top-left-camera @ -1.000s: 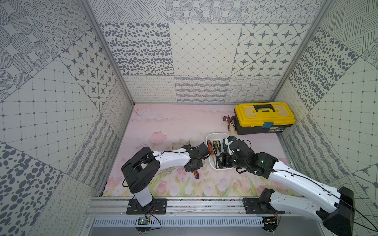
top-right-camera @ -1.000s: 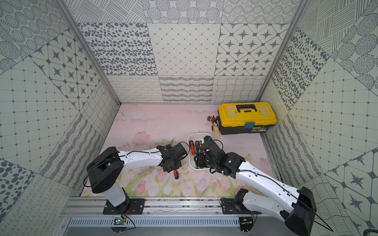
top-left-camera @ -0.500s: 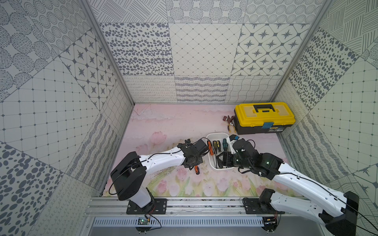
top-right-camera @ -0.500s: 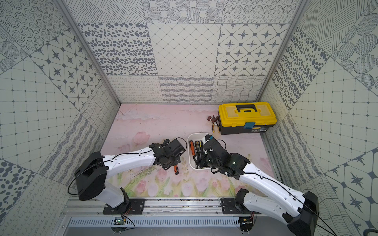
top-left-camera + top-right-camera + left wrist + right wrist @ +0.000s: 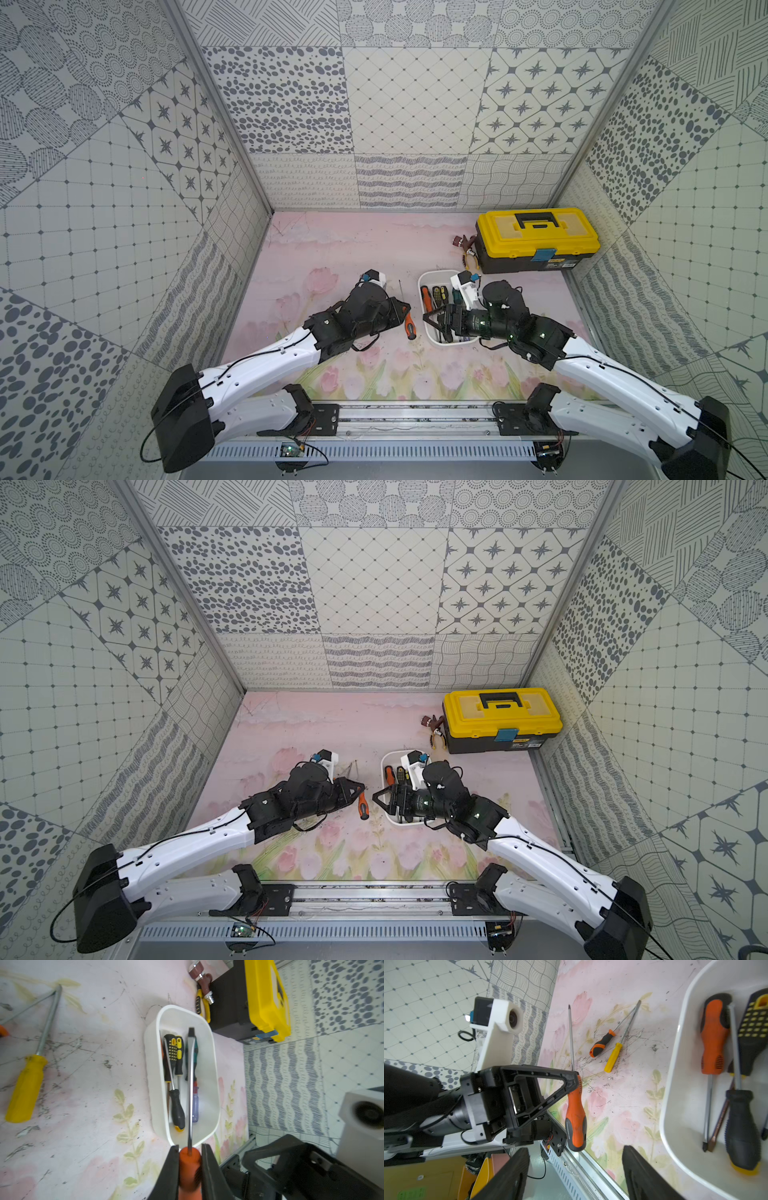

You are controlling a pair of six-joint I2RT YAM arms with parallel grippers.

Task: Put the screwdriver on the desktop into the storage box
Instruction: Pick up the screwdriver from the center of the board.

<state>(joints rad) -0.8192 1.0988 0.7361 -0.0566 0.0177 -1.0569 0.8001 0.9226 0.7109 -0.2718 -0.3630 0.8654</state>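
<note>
Your left pincer (image 5: 189, 1152) clamped tight on orange-handled screwdriver (image 5: 576, 1118), right where shaft meets handle. Screwdriver up off desk (image 5: 332, 249), just beside storage box (image 5: 419, 286), not in it yet. Your right pincer (image 5: 430, 319) spread wide, nothing in it, hovering over box's near end. Box already has several screwdrivers inside. Yellow-handled screwdriver (image 5: 27, 1088) and small orange-black screwdriver (image 5: 601, 1043) lying loose on desk.
</note>
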